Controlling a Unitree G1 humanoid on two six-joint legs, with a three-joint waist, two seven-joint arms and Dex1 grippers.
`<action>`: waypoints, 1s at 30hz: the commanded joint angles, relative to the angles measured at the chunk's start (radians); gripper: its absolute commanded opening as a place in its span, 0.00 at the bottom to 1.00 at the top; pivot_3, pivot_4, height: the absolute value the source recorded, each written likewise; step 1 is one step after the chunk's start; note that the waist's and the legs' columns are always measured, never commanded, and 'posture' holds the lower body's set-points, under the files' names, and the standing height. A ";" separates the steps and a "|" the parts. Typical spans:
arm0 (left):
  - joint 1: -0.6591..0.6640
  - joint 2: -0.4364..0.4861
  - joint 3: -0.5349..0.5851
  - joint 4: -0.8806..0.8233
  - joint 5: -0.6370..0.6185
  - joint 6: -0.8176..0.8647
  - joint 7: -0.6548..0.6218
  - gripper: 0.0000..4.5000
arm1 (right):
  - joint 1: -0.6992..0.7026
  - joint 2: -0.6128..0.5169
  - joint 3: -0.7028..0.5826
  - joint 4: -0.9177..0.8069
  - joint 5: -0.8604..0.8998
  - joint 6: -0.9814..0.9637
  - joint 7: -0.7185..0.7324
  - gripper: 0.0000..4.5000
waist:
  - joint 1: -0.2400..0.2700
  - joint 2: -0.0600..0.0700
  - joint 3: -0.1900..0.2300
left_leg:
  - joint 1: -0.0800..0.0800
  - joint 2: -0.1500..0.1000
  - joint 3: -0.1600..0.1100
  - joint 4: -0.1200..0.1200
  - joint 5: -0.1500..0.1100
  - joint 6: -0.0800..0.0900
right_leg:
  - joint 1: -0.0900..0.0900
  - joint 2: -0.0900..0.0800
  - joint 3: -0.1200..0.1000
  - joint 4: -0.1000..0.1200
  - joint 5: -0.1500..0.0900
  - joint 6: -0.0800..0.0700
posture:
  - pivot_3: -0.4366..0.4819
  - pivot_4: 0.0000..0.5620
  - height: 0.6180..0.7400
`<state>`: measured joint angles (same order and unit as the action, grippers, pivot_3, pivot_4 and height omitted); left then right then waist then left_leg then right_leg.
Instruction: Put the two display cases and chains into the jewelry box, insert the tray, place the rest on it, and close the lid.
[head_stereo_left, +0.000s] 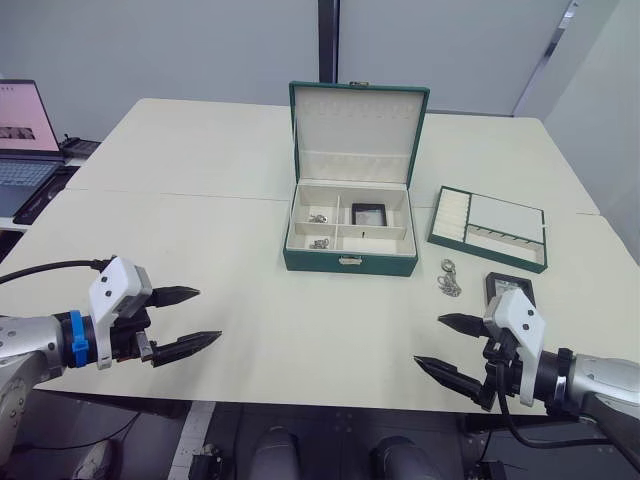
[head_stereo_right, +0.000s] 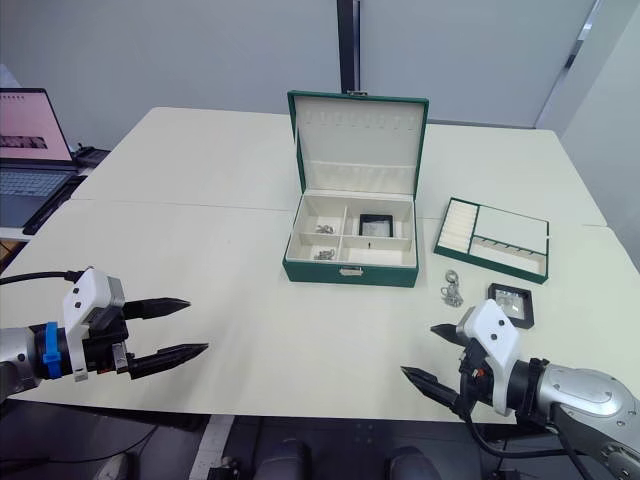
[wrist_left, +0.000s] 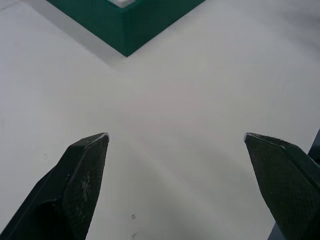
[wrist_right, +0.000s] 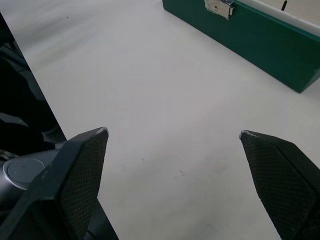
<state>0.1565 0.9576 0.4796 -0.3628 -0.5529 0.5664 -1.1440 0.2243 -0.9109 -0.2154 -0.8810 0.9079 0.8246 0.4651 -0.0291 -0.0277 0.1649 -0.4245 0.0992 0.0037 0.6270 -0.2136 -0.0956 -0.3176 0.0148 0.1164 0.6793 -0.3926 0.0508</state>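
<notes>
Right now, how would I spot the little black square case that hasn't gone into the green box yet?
Start at the open jewelry box in the middle of the table, then look to the green tray on its right. Nearer the table's front edge lies the display case, beside a loose chain. It is flat, black-framed, glassy-centred; its twin is already boxed.

The right gripper (wrist_right: 172, 145), jaws spread wide, hovers over the table (wrist_right: 150, 100) near the loose chain.
</notes>
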 joint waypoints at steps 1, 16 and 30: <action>-0.027 0.017 0.031 -0.029 -0.082 0.013 -0.043 1.00 | -0.008 0.006 -0.013 -0.012 -0.005 -0.016 0.015 1.00 | 0.000 0.000 0.000 | 0.000 0.000 0.000 0.000 0.000 0.000 | 0.000 0.000 0.000 0.000 0.000 0.000 | 0.48 0.27 1.00; -0.374 -0.018 -0.148 -0.121 -0.286 0.066 -0.011 1.00 | 0.033 -0.010 -0.114 0.006 0.005 0.020 0.040 1.00 | 0.000 0.000 0.000 | 0.000 0.000 0.000 0.001 0.000 0.000 | 0.001 0.001 0.000 0.000 0.000 0.000 | 0.48 0.27 1.00; -0.425 -0.021 -0.214 -0.105 -0.279 0.052 -0.039 1.00 | -0.082 -0.321 -0.219 0.358 -0.154 0.014 0.333 1.00 | -0.001 0.001 0.000 | 0.000 -0.001 0.001 0.002 0.000 0.000 | 0.001 0.000 0.002 0.000 0.000 0.000 | 0.48 0.27 1.00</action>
<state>-0.2537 0.9360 0.2636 -0.4598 -0.8241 0.6398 -1.1766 0.1690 -1.2106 -0.4342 -0.5880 0.8004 0.8831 0.7431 -0.0299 -0.0269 0.1651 -0.4239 0.0984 0.0055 0.6288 -0.2135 -0.0952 -0.3162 0.0153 0.1186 0.6796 -0.3924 0.0508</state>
